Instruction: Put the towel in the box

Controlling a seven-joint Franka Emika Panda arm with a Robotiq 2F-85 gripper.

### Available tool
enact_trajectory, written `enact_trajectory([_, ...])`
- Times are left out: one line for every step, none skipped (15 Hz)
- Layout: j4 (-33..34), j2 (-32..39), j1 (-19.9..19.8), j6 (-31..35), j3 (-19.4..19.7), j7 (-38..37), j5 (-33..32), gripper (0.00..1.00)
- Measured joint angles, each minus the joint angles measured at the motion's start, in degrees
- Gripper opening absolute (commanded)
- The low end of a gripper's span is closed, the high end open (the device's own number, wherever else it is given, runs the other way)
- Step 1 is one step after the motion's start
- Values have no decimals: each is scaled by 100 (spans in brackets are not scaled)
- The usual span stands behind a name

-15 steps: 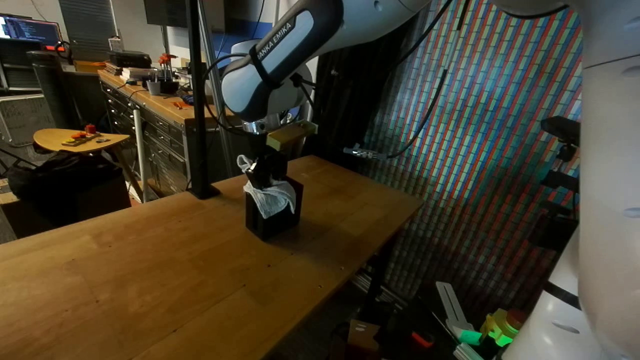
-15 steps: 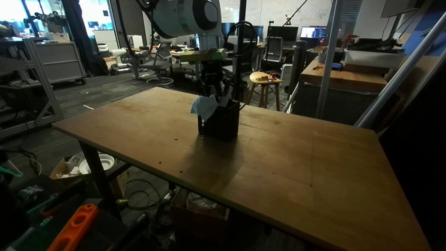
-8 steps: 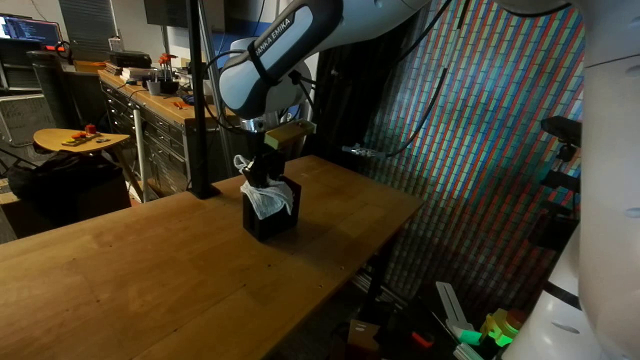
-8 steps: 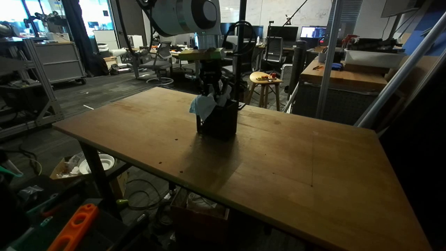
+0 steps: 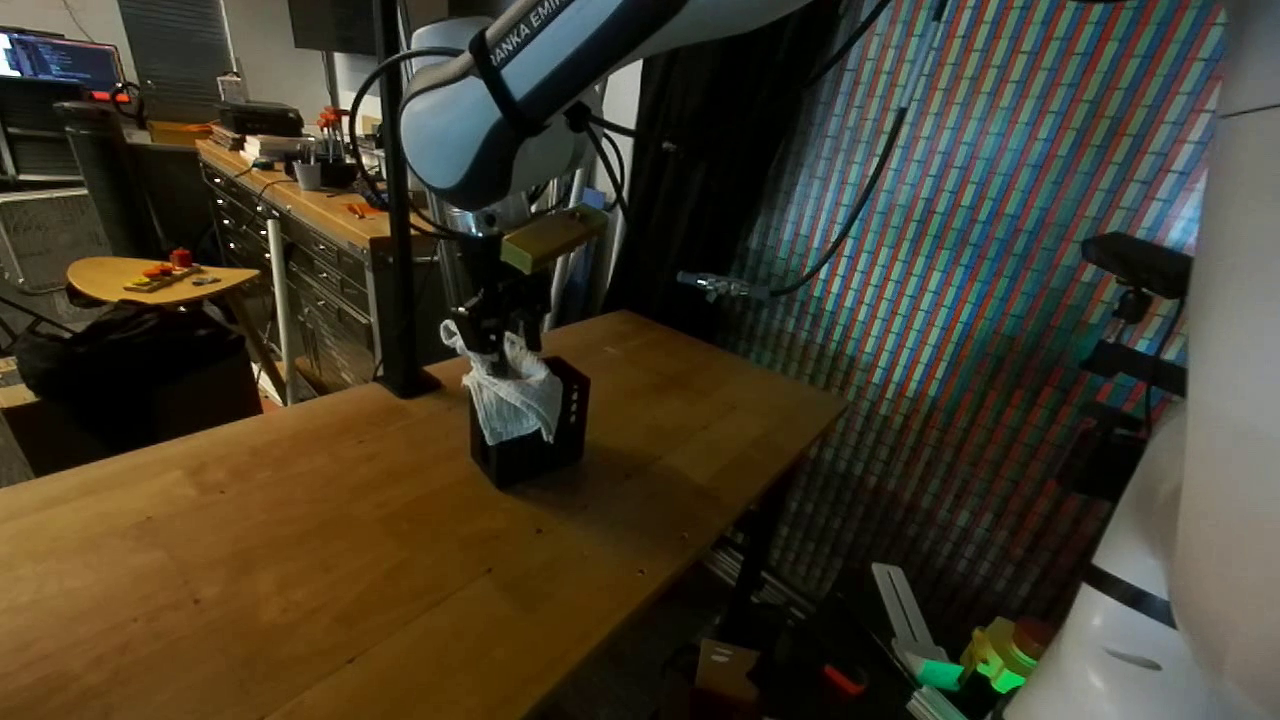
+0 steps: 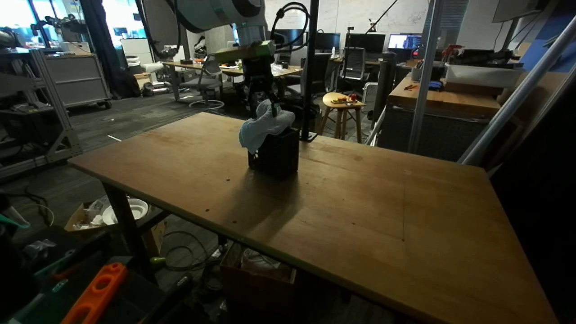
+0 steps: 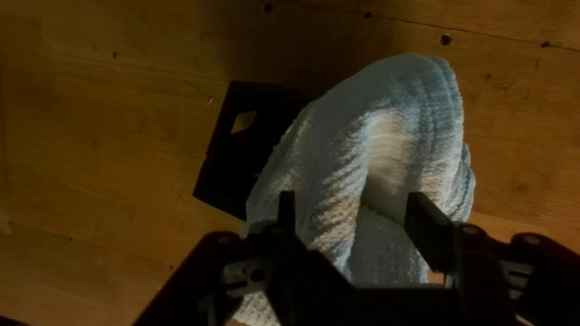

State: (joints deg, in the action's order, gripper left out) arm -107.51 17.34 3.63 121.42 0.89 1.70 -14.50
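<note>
Wrist view shows the tool [image 7: 351,199] newly spread astride the towel [image 7: 333,154], which drapes over the box [image 7: 235,170], so release seems done and tucking needed, though how much lies inside is unclear

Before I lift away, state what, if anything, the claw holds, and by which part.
Nothing: the claw stands open around a loose fold of the towel.

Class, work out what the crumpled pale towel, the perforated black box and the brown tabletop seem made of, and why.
Crumpled pale towel: matt cloth, perhaps cotton, by its ribbed, fuzzy folds.
Perforated black box: dull, probably plastic, by its unshiny walls and neat holes; metal is possible.
Brown tabletop: apparently satin-finished wood, by its grain and seams.
</note>
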Motion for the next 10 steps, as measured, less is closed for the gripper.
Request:
enact_trajectory([-4, -61, 54, -69, -10, -57, -60, 42])
enact_trajectory([-10, -118, 101, -124, -22, -104, -112, 39])
enact_trajectory([-15, -174, 138, -184, -34, -154, -164, 39])
enact_trajectory([-23, -229, 170, -240, -42, -201, -230, 32])
enact_trajectory([-26, -280, 192, -306, -48, -241, -291, 24])
enact_trajectory([-33, -333, 207, -360, -51, -278, -347, 14])
enact_trajectory([-39, -382, 215, -411, -52, -305, -405, 8])
enact_trajectory([-49, -429, 218, -444, -52, -327, -463, 3])
enact_trajectory([-58, -470, 218, -471, -52, -342, -511, 1])
enact_trajectory([-62, -500, 218, -486, -52, -347, -549, 0])
